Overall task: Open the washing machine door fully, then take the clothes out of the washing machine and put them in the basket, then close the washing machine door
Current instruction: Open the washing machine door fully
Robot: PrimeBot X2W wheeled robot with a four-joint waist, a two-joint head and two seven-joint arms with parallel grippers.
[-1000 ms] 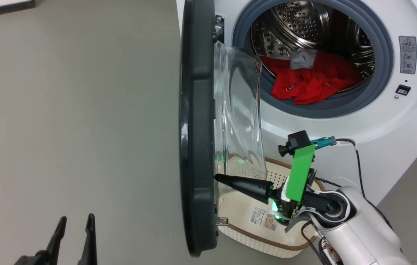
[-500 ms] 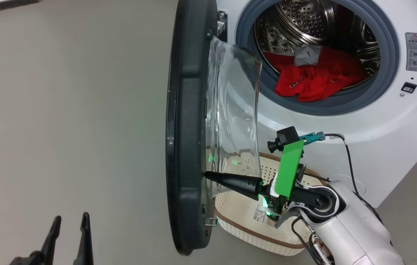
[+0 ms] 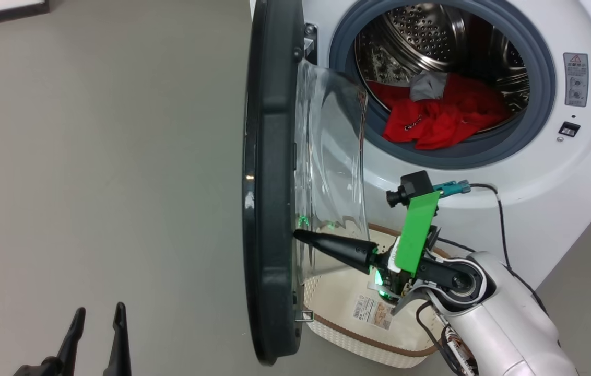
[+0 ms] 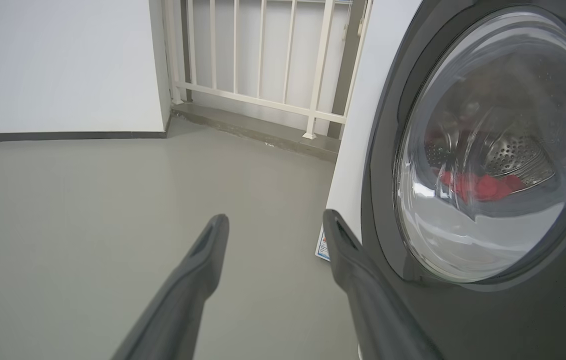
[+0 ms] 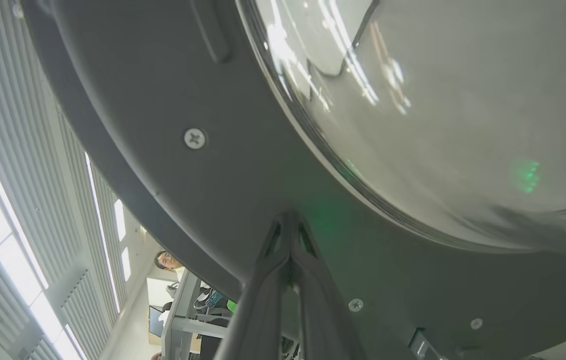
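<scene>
The right claw [image 3: 298, 235] has long black fingers that taper to fine tips, each with a slim slot near its end. Behind it sit a flat bright-green plate [image 3: 416, 235], a small black camera [image 3: 409, 191] with a teal plug [image 3: 450, 187] and a thin black cable [image 3: 500, 224], and a green light [image 3: 379, 275]. Its round black joint [image 3: 461, 283] is ringed in white and joins a glossy white forearm [image 3: 509, 329] with loose wires [image 3: 454, 351] beneath, while the left claw [image 3: 99, 309] has matching matte dark-grey fingers [image 4: 198, 270].
</scene>
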